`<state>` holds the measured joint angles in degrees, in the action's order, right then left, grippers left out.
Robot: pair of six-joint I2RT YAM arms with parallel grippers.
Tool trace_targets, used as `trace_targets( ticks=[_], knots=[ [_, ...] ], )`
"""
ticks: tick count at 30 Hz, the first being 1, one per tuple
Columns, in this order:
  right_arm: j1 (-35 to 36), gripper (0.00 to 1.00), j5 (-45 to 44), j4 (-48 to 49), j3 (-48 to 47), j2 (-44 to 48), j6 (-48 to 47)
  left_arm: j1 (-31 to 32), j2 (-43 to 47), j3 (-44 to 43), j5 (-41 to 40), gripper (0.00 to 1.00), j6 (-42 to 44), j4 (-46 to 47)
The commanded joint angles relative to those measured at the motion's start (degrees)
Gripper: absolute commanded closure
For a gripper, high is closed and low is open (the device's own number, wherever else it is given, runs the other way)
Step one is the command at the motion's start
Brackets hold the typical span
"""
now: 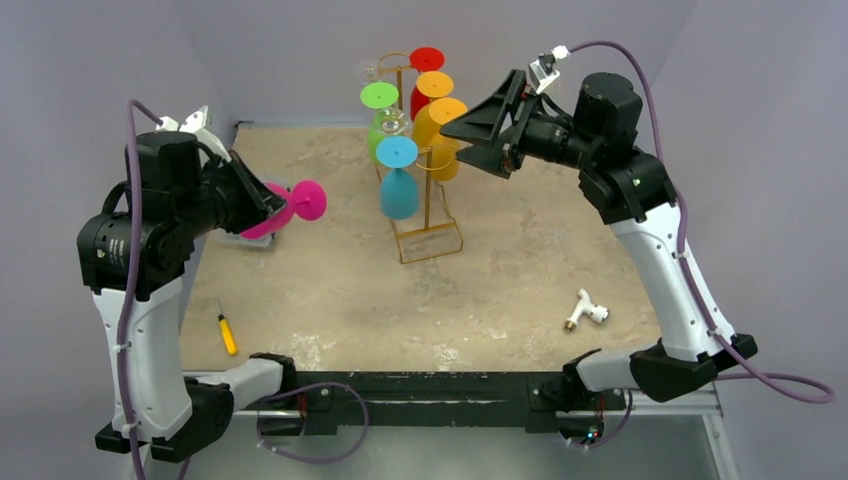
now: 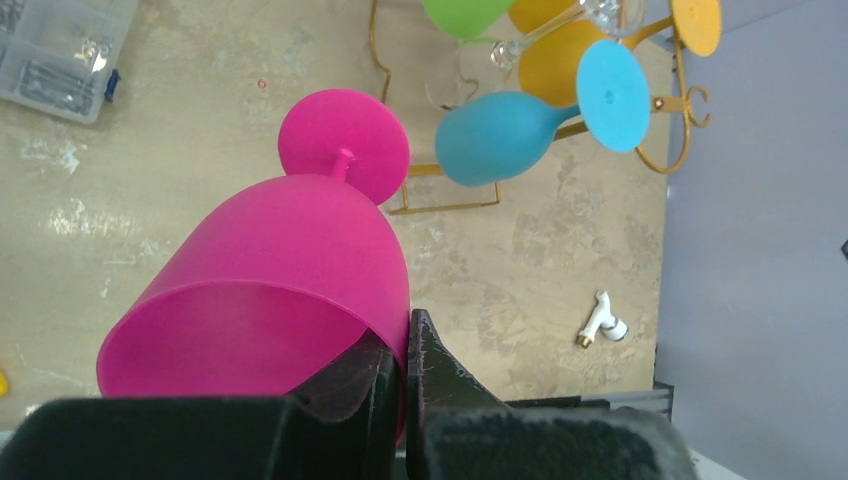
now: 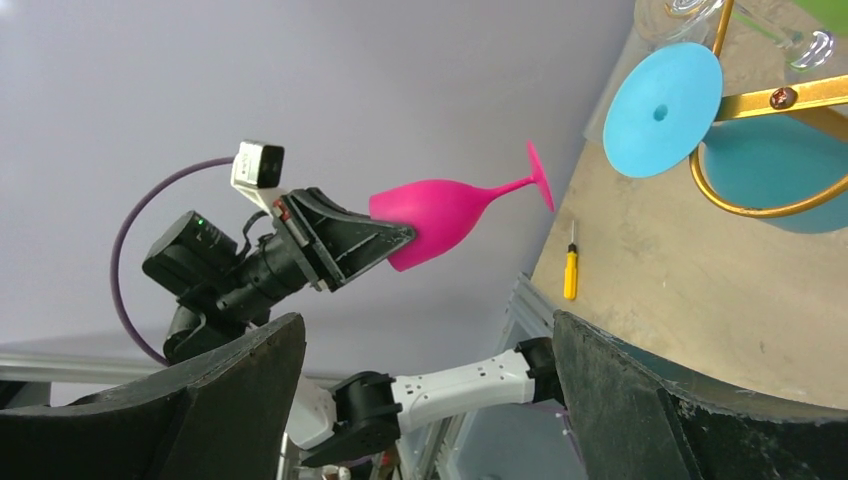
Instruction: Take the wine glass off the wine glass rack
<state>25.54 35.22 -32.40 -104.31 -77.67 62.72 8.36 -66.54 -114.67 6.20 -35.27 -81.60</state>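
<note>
A pink wine glass (image 1: 295,205) is held off the rack, lying sideways above the table's left side, foot towards the rack. My left gripper (image 1: 262,205) is shut on its rim (image 2: 290,260), one finger inside the bowl and one outside. The gold wire rack (image 1: 432,190) stands at the back centre. Blue (image 1: 399,190), green, orange, red and clear glasses hang on it. My right gripper (image 1: 470,140) is open and empty, just right of the orange glasses. The right wrist view shows the pink glass (image 3: 445,215) and the blue foot (image 3: 665,95).
A yellow screwdriver (image 1: 227,330) lies near the front left. A white pipe fitting (image 1: 585,310) lies at the front right. A clear parts box (image 2: 60,55) sits at the left edge, below my left gripper.
</note>
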Motion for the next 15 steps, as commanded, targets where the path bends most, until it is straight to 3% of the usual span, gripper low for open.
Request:
trace_targets(
  ticks=[1,6,15],
  knots=[
    [-0.1,0.08,-1.36,0.17,-0.26,-0.47,-1.83,-0.36,-2.33,2.51,1.6,1.0,1.15,-4.94],
    [-0.1,0.11,-2.99,-5.15,-3.21,-1.96,-5.08,-0.3,-5.67,6.23,-0.7,1.0,-0.16,-9.41],
    [-0.08,0.11,-3.78,-13.32,-5.3,-3.86,-9.02,-0.27,-4.22,23.22,-10.94,1.0,-7.12,-2.26]
  ],
)
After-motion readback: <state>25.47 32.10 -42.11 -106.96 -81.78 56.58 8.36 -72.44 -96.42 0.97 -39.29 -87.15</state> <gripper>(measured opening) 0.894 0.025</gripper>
